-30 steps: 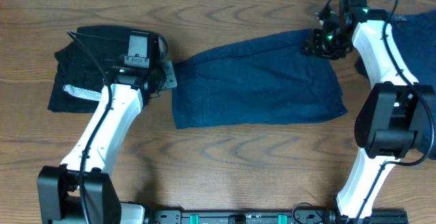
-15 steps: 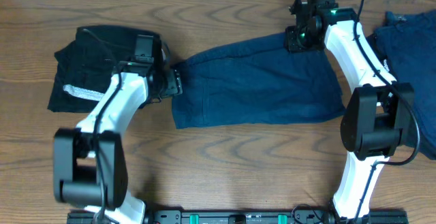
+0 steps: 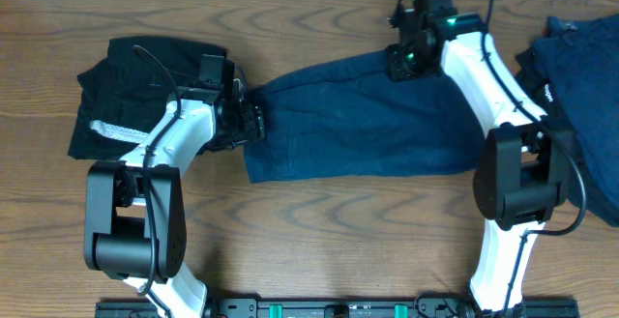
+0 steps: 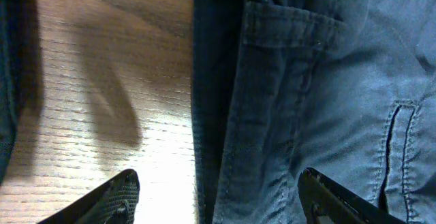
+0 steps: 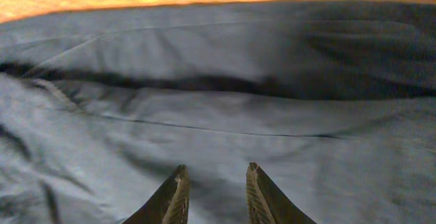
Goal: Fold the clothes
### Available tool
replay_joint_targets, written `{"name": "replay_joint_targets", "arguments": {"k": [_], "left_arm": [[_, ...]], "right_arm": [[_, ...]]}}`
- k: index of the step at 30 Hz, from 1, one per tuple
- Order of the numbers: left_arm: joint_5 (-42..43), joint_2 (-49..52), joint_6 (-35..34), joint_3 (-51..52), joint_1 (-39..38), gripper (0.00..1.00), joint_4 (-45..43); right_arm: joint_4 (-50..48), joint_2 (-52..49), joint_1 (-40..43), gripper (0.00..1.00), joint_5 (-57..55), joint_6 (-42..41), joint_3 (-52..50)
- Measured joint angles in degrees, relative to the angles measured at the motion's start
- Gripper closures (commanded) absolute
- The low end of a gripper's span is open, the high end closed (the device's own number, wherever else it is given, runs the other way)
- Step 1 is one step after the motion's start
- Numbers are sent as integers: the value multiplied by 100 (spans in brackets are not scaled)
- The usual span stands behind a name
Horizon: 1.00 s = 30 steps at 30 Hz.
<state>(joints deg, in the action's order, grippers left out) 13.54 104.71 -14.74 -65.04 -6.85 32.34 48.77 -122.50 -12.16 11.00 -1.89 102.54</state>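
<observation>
Navy blue clothes (image 3: 368, 120) lie spread flat across the middle of the table. My left gripper (image 3: 253, 120) is at their left edge. In the left wrist view it (image 4: 218, 178) stands open wide, one finger over bare wood, the other over the pocketed navy cloth (image 4: 320, 81). My right gripper (image 3: 401, 59) is at the garment's far edge. In the right wrist view its jaws (image 5: 216, 169) keep a narrow gap just above smooth cloth (image 5: 218, 101), with nothing bunched between them. Folded black clothes (image 3: 126, 91) with a whitish band (image 3: 114, 129) sit at the left.
More navy clothes (image 3: 580, 67) lie heaped at the table's right edge, beside the right arm. The left arm reaches across the black pile. Bare wood (image 3: 319, 231) runs along the near side, and the arm bases stand at the front edge.
My left gripper came down at the navy garment's edge and opened wider. My right gripper travelled left along the far edge and narrowed its jaws. The garment kept its shape.
</observation>
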Motion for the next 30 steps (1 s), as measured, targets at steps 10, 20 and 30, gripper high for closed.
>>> {"name": "replay_joint_targets", "arguments": {"k": [10, 20, 30], "left_arm": [[446, 350, 0, -35, -7, 30, -275], [730, 481, -66, -46, -28, 91, -299], [754, 437, -44, -46, -33, 94, -284]], "right_arm": [[17, 0, -234, 75, 68, 0, -7], [127, 0, -234, 81, 79, 0, -9], [323, 0, -232, 88, 531, -2, -9]]}}
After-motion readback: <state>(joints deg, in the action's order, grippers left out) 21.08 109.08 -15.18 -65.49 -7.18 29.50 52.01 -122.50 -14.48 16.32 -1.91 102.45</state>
